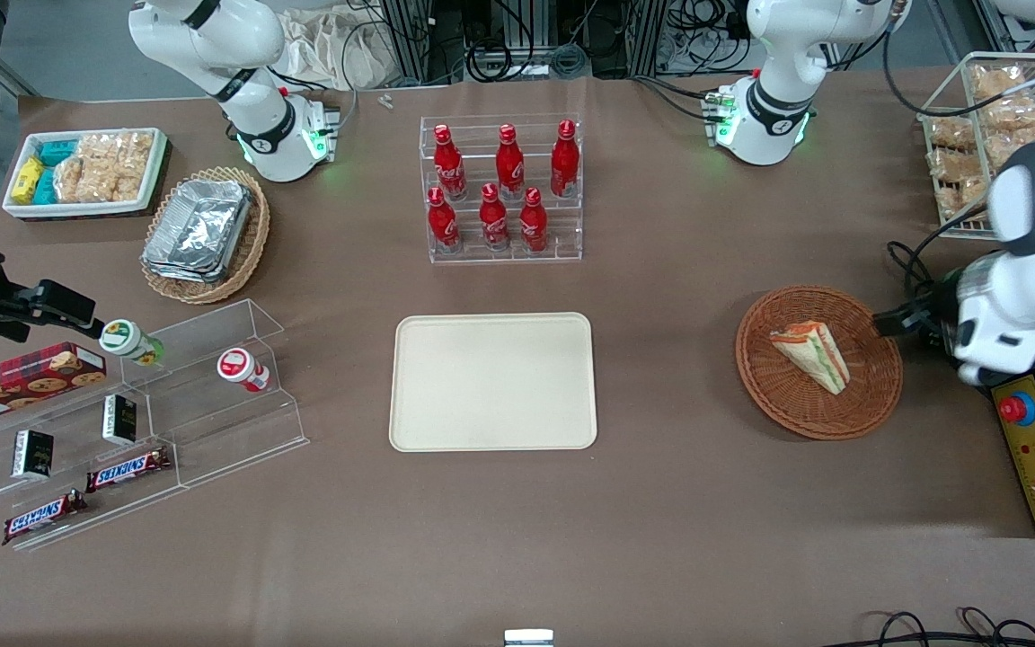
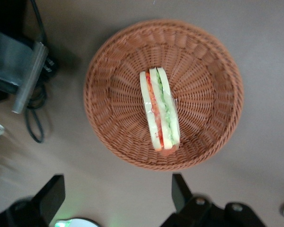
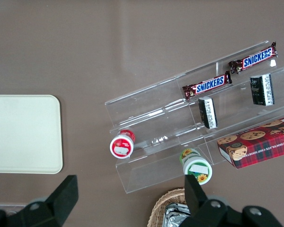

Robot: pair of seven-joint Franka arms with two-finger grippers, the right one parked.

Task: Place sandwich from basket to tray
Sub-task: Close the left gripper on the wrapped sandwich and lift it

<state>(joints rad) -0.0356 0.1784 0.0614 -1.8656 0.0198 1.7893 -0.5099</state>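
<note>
The sandwich (image 2: 160,109) lies on its side in the basket (image 2: 213,71), untouched — nothing is done yet. The gripper (image 2: 116,196) hovers above the basket's edge, fingers (image 2: 181,189) spread and empty. The tray (image 1: 492,381) sits bare on the surface (image 1: 661,539), well apart — grasp, carry and placement all remain.

Even overhead light, soft shadows, moving arm (image 1: 1034,261) blurred.

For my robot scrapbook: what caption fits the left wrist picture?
Open end effector above the sandwich in its wicker basket.
</note>
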